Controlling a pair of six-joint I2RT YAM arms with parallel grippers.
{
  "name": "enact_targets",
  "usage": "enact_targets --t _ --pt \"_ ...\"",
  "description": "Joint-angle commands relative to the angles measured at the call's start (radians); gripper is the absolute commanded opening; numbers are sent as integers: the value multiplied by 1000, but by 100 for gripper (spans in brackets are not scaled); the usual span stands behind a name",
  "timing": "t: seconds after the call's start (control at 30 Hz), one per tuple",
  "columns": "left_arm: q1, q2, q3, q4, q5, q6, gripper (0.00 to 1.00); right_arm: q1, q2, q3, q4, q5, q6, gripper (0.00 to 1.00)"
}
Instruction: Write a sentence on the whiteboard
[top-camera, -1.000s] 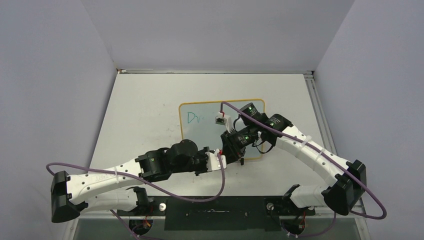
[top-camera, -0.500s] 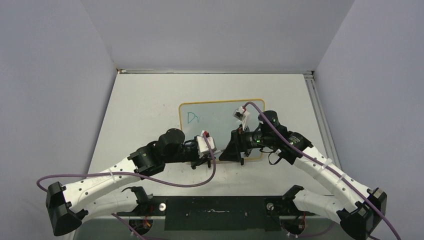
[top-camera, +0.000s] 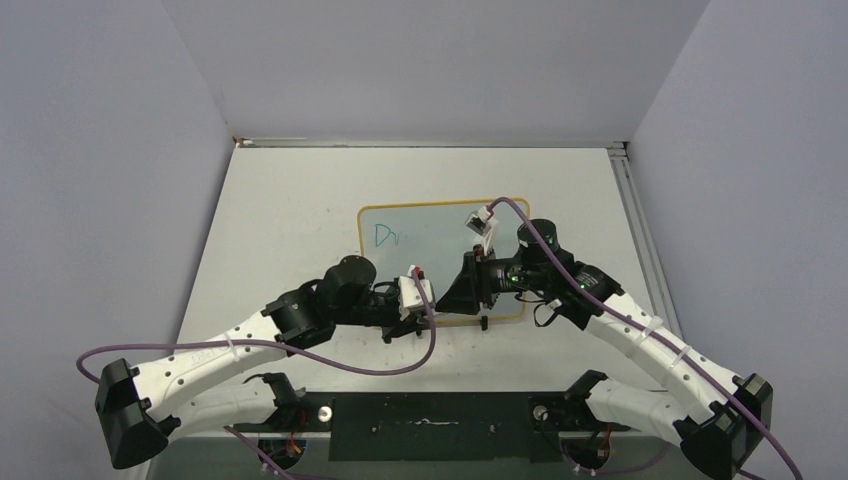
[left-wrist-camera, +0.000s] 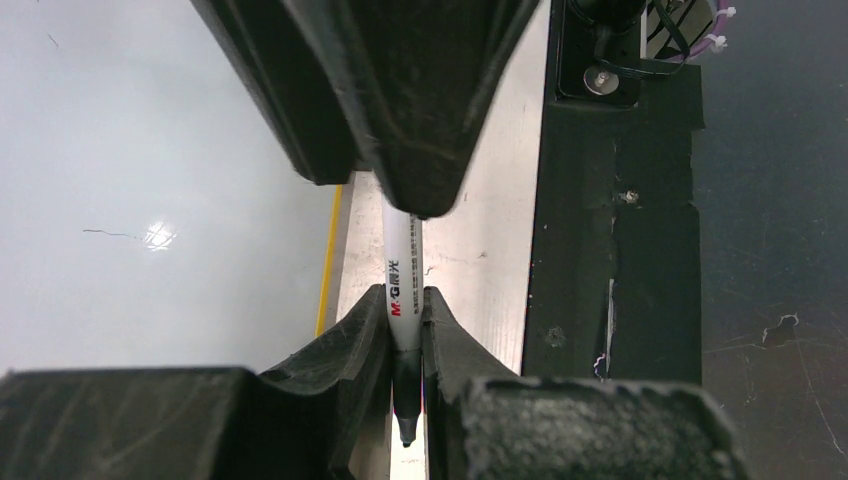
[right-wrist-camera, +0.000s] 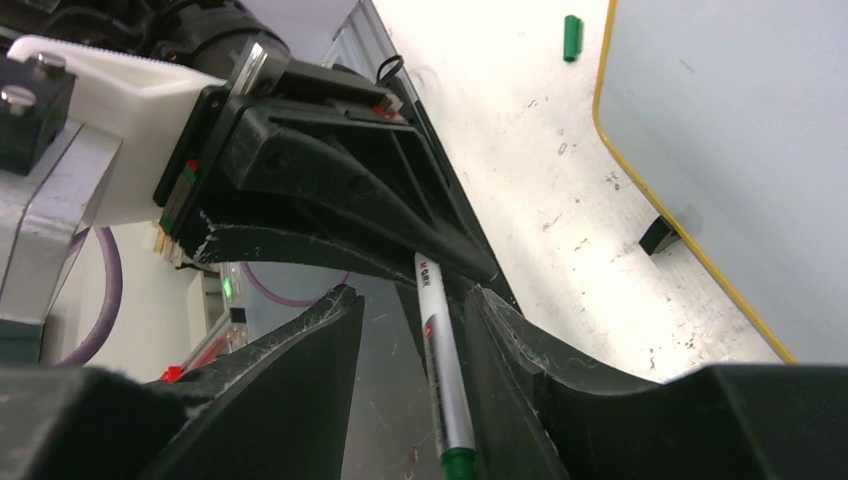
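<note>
One marker (left-wrist-camera: 403, 265) between my two pincers, by the near edge of the one whiteboard (top-camera: 440, 218)
My left pincer (left-wrist-camera: 404, 300) is clamped on it; my right pincer (right-wrist-camera: 410, 295) stands open round its green end; should left let go before right closes, I judge it drops and smears the board, which lies flat on the table (top-camera: 280, 200), its sentence (top-camera: 388, 236) barely begun; one green cap (right-wrist-camera: 571, 24) lies loose.

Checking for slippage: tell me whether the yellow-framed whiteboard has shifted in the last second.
No. The yellow-framed whiteboard keeps its place near the middle of the table.
</note>
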Motion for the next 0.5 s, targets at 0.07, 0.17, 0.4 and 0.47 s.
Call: enact_targets --t 0.07,0.17,0.4,0.47 --pt "11 0 48 1 44 18 0 43 15 15 -16 -25 -28 42" --pt "11 4 50 0 47 18 0 61 24 18 -31 -7 -42 41" --pt "13 8 52 -4 49 20 0 70 30 23 -27 6 -47 32" --pt "15 9 52 -4 49 19 0 75 32 23 -29 7 -47 27"
